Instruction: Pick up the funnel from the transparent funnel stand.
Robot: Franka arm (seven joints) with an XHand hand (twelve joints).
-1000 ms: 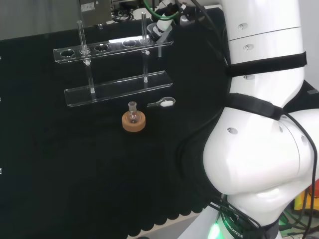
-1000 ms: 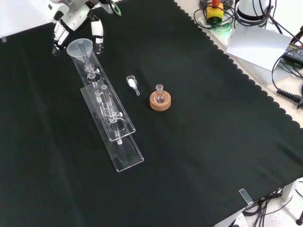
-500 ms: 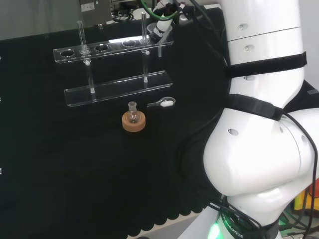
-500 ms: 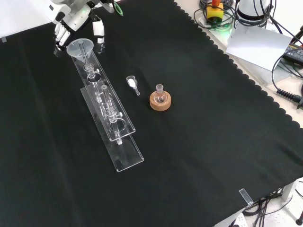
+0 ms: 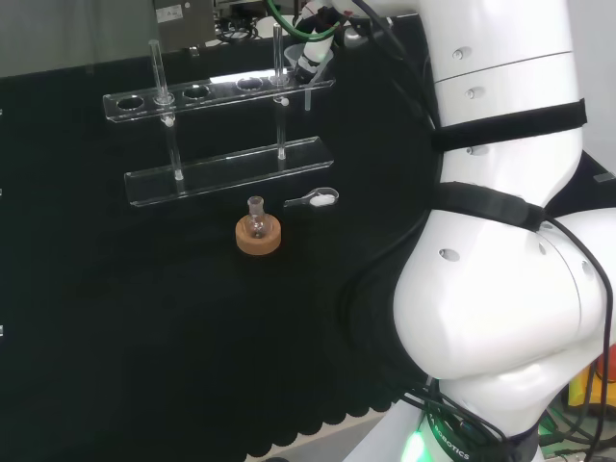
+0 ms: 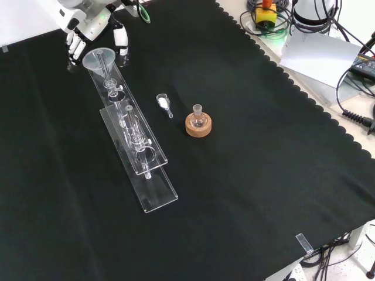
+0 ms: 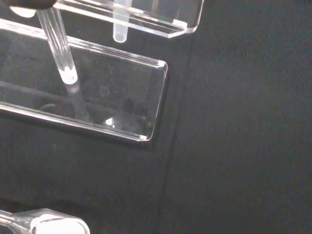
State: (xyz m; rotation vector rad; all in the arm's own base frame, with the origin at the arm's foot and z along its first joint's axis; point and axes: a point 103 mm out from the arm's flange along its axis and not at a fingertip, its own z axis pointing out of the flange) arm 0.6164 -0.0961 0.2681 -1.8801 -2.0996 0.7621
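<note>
Robot hand: robot hand (image 6: 94, 26) at the bench's far left corner in the front view, fingers (image 6: 122, 40) pointing down on either side of the funnel's bowl, curled around it; whether they actually touch the rim cannot be told.
Funnel: clear funnel (image 6: 98, 58) seated in the end hole of the transparent funnel stand (image 6: 136, 153), at the stand's far end in the front view and its right end in the head view (image 5: 315, 60); bowl up, stem pointing down through the upper plate.
Governing relation: funnel lies directly below and between the fingers; its long axis is upright, so, as a judgement, removal calls for a straight vertical lift until the stem clears the hole.
Stand: long axis runs from the far left corner toward the bench's middle in the front view; other holes appear vacant apart from the posts.
Scoop: small white-tipped scoop (image 6: 164, 104) just right of the stand, apart from it.
Flask: small round flask (image 6: 198, 120) on a cork ring, further right, well clear of the robot hand.
Markings: no legible brand, label or writing on the funnel, stand or flask.
</note>
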